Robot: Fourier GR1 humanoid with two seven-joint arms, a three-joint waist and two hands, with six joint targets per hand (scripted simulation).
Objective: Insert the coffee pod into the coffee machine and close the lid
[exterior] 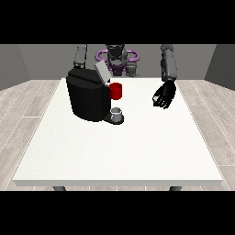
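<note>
At the view's right, the robot hand (164, 95) hangs, fingers seemingly relaxed.

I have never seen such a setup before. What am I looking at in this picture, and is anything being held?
The camera stands across a white table and faces a humanoid robot, seen small at the top. On the table sits a black coffee machine with its lid raised. There is a red thing at the machine, and below it a grey thing on the machine's base; I cannot tell whether it is the pod. The robot hand at the view's right hangs above the table and holds nothing. The other robot hand is hidden.
</note>
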